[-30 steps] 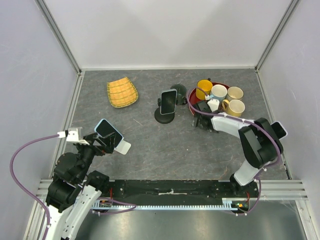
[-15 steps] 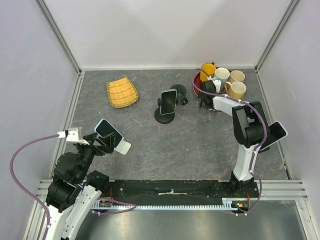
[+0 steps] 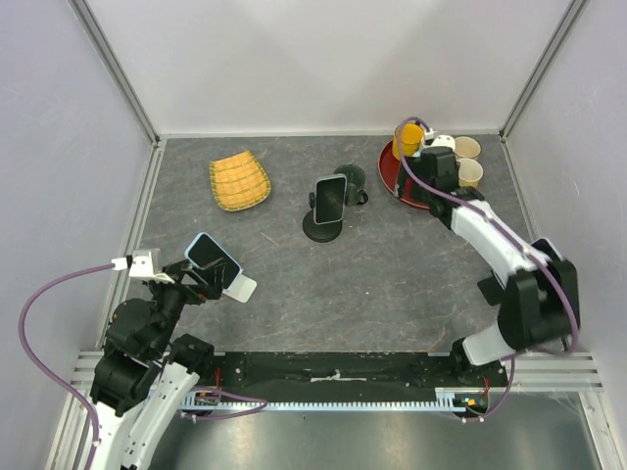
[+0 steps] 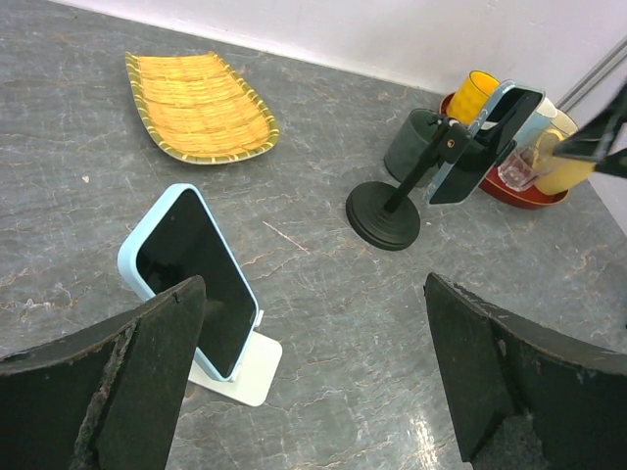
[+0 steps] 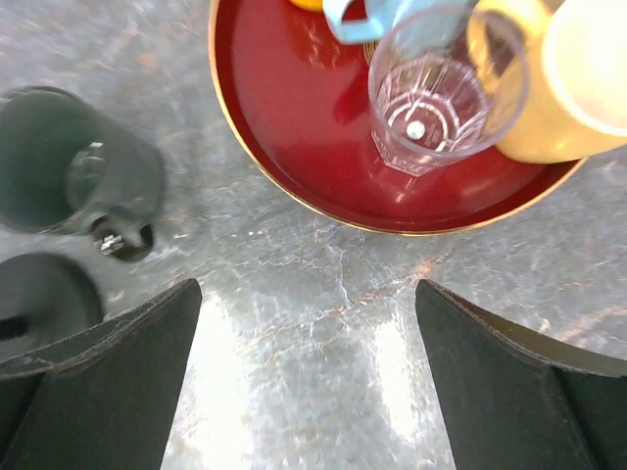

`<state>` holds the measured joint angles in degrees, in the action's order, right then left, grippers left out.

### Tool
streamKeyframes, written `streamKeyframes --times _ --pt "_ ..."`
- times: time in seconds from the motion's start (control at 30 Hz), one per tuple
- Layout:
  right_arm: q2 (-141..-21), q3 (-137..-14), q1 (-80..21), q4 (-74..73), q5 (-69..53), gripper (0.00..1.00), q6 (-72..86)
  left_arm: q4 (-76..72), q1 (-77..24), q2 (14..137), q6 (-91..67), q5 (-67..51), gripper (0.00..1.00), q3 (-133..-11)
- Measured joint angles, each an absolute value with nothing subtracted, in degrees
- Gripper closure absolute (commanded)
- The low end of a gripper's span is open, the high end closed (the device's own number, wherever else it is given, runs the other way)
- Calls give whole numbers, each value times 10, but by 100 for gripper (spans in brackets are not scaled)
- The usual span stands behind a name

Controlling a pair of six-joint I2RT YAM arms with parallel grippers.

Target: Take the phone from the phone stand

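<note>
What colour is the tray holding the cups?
The tray is dark red with a thin gold rim; clearest in the right wrist view.

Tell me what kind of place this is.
Probably a robot lab test cell: plain white walls on aluminium framing enclose a grey table, with props like a phone on a stand and a red tray of cups.

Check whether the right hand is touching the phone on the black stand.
Apart. The top view shows the right hand over the red tray, with a dark green mug between it and the phone on the black stand.
</note>
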<state>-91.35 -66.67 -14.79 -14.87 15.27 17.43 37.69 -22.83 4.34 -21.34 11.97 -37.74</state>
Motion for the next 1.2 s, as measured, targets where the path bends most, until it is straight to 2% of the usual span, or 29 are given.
streamKeyframes --times 0.2,0.3,0.53,0.73,0.87,1.03,1.2 --pt "-709 -602 -148 -158 133 2 150 377 -228 51 -222 142 0 -377" --pt "-651 -594 -148 -176 123 2 138 382 -227 83 -245 172 0 -379" --pt "-595 -557 -148 -187 78 2 128 418 -226 217 -322 239 0 -398" --pt "-571 -498 -153 -179 33 2 133 452 -226 316 -352 298 0 -471" --pt "-528 -457 -189 -168 30 2 137 467 -226 349 -381 331 0 -488" --pt "-485 -451 -283 -163 62 2 125 497 -226 414 -411 353 0 -515" --pt "-439 -421 -312 -136 77 2 121 493 -226 453 -393 357 0 -534"
